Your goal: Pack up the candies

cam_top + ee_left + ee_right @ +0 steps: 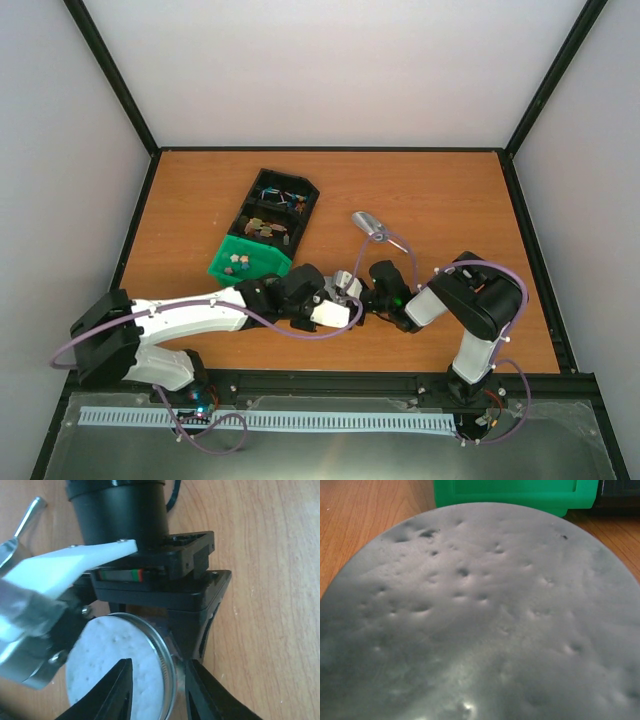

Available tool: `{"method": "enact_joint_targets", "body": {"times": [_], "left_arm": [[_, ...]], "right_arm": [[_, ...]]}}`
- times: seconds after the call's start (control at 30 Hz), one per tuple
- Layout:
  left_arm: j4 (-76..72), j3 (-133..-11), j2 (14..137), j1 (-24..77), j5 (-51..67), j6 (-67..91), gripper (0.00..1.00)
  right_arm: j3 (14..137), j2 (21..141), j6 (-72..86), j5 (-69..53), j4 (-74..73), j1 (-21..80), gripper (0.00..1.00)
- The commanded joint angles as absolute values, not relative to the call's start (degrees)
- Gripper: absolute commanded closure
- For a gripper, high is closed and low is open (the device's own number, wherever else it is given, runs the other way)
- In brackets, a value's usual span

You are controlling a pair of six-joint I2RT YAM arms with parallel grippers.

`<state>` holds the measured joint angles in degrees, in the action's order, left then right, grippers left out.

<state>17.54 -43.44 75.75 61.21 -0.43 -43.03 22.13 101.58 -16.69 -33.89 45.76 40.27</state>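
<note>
Candies (240, 264) are sitting in the green bin (270, 266), so nowhere near packed yet. From the left gripper (338, 292) the bin is off to its left and a bit farther from the arm bases, close but not touching. The black tray (302, 190) butts up against the bin's far side.

Both grippers meet in the middle of the table (440, 200) around the round silver lid (120, 665). The lid lies roughly flat. Its dimpled metal top faces the left wrist camera, and the same top fills the right wrist view.

The left gripper's fingers (120, 692) are spread, with the lid's rim sitting in the gap between them. One finger overlaps the metal top and the other stands just clear of the rim, so it's a loose straddle, not a pinch.

The right gripper (372, 290) looks like the one actually carrying it, jaws wide across the lid. Only one of its black fingers shows against the rim, though. A blurry white part blocks the other side.

A silver scoop (368, 224) lies on the wood just beyond the right gripper.
</note>
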Motion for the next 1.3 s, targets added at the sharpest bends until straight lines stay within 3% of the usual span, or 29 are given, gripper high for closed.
{"method": "enact_joint_targets", "body": {"times": [0.0, 0.63, 1.27], "left_arm": [[16.20, -45.78, 78.49, 62.49, -1.69, -40.81, 0.68], [14.75, -36.47, 75.67, 58.98, -8.17, -41.18, 0.85], [13.83, -33.50, 72.75, 47.57, -6.15, -47.95, 0.88]], "right_arm": [[22.55, 102.57, -16.65, -33.66, 44.48, 40.87, 0.58], [22.81, 102.48, -17.30, -34.77, 43.44, 40.87, 0.65], [22.58, 102.31, -17.43, -35.44, 43.63, 40.87, 0.66]]}}
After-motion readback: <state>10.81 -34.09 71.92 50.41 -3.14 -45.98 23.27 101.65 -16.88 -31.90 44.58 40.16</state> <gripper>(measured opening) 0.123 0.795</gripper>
